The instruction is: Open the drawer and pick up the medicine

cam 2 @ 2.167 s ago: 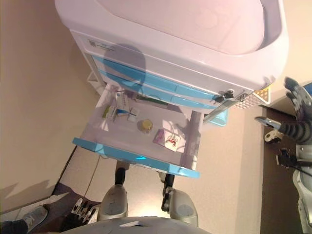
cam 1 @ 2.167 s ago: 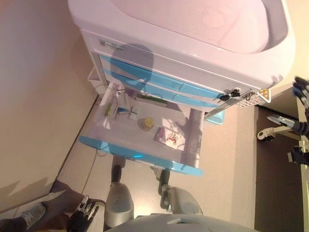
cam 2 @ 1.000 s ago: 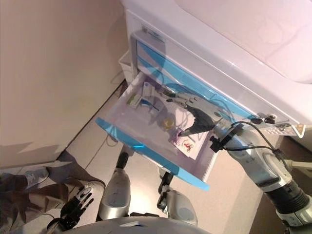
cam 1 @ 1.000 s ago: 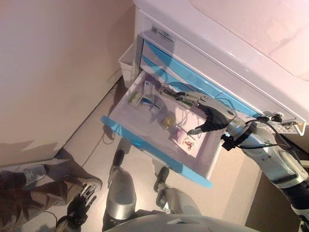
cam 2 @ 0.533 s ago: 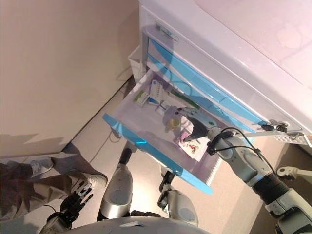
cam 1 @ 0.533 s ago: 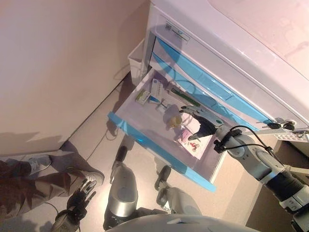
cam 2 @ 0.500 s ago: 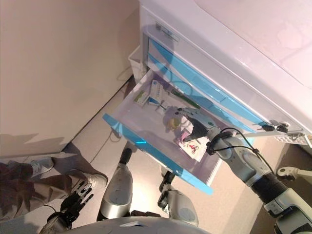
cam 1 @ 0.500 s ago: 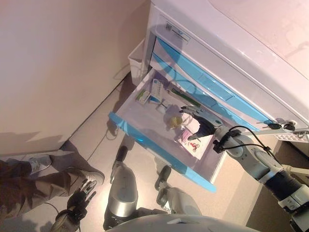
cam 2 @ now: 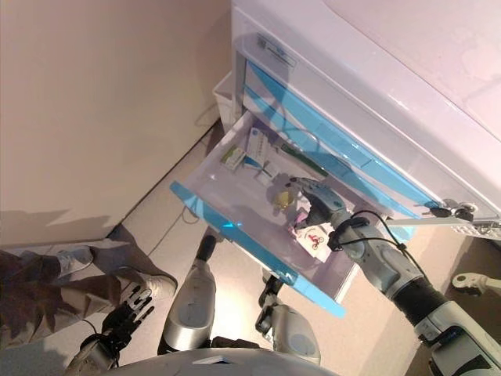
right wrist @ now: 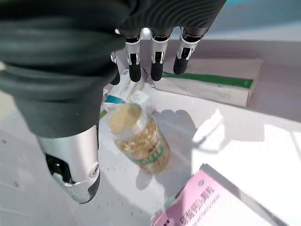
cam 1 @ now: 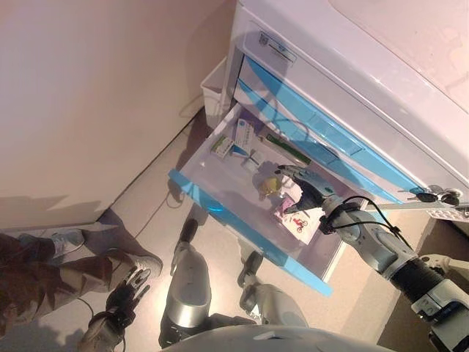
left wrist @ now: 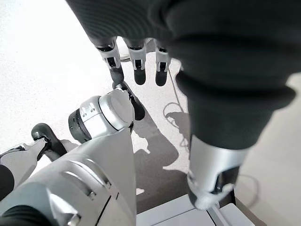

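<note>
One drawer (cam 1: pixel 220 192) of the white cart (cam 1: pixel 381 81) stands pulled out, its blue front towards the robot; the blue-fronted drawers above it are closed. Inside the open drawer lie one small bottle (right wrist: pixel 138 138) of yellow capsules, standing upright in the middle, one pink box (right wrist: pixel 207 201) just beside it on the side nearer the drawer's right wall, one long white box with a green stripe (right wrist: pixel 211 81) beyond the bottle towards the back, and a few small white-and-blue boxes (cam 1: pixel 239 138) near the back left corner, whose exact count cannot be told.

The right robot hand (cam 1: pixel 306 192) is inside the drawer, just to the right of the bottle, its fingers (right wrist: pixel 155 63) straight and spread, thumb apart from them; it holds nothing and is not touching the bottle or the boxes. The left robot hand (cam 1: pixel 124 290) hangs low by the floor, well apart from the drawer, fingers relaxed and holding nothing. A person's legs and shoes (cam 1: pixel 58 257) show on the floor beside it.

Compared with half a second ago, the right robot hand has come in closer to the bottle; a little over two seconds ago it was outside the drawer, off to the cart's right. The boxes and bottle lie as they did
</note>
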Motion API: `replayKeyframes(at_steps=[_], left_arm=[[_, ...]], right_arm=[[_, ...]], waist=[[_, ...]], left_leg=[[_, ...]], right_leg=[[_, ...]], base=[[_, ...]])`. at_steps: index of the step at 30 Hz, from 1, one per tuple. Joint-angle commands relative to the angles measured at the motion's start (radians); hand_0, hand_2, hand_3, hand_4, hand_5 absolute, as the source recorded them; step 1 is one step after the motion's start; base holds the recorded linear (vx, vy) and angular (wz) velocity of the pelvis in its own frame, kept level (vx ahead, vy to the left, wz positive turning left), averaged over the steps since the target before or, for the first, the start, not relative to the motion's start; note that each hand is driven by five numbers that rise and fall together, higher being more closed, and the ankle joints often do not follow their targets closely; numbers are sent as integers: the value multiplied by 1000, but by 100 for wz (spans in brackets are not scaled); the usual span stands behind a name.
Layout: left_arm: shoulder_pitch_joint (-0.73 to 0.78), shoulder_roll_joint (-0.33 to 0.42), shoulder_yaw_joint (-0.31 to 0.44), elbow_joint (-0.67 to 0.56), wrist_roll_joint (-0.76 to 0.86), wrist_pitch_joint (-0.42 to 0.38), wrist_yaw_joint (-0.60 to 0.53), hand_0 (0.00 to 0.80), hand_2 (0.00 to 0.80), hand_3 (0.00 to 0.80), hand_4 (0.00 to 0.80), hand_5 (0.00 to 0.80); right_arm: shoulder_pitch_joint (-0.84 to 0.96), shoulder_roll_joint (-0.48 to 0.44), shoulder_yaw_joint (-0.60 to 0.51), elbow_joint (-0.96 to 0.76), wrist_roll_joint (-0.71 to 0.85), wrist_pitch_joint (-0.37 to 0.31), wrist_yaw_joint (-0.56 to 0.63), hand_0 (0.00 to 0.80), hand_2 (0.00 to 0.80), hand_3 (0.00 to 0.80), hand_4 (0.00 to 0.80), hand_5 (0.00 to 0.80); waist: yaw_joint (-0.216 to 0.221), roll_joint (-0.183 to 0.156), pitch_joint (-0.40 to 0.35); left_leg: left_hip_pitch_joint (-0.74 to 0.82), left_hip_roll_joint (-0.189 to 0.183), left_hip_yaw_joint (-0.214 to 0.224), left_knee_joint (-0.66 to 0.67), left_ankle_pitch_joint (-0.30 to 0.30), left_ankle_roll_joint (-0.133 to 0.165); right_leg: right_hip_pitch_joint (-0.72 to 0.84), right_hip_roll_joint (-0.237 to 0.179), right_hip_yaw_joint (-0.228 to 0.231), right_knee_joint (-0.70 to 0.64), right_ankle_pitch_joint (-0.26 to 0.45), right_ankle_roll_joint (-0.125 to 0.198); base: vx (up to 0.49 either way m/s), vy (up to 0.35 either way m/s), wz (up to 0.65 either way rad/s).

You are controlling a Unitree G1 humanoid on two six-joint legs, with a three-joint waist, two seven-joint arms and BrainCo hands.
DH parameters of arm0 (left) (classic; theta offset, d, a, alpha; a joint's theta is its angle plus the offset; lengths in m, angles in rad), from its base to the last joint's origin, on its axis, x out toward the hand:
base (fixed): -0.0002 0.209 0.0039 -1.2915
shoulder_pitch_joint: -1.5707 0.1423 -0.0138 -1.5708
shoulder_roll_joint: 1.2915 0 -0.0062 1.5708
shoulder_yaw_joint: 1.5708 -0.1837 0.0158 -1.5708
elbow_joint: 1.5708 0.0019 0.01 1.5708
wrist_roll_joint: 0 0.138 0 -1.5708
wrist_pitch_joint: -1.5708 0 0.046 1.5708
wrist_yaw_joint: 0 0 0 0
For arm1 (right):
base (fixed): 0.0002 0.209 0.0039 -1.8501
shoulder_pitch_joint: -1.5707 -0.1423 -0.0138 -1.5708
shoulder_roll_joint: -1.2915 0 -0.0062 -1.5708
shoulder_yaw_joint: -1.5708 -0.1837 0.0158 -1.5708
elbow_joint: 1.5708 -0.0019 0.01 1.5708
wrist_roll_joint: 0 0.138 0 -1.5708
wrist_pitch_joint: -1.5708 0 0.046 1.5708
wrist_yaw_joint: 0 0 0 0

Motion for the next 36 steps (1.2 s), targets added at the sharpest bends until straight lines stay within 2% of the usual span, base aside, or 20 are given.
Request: replayKeyframes(at_steps=[1,14,36], left_arm=[[24,14,-33,3,-2,-5,-5,0,0,0,0,0],[26,14,-34,-8,-3,1,-7,0,0,0,0,0],[24,24,-29,-12,1,10,1,0,0,0,0,0]], right_arm=[[-52,-27,36,-21,16,-21,-52,0,0,0,0,0],[-82,14,55,69,-1,-17,-77,0,0,0,0,0],[-134,57,73,146,8,3,-92,0,0,0,0,0]], waist=[[10,19,-34],[22,26,-26],[41,16,-23]], left_leg=[[-8,-41,27,-17,-9,75],[-13,-46,20,-14,-10,78],[-11,-46,9,-14,-12,80]], right_leg=[[-40,-51,0,106,31,73],[-45,-56,-6,108,34,73],[-40,-54,-13,107,37,76]], base=[[0,0,0],[1,3,2],[3,0,1]])
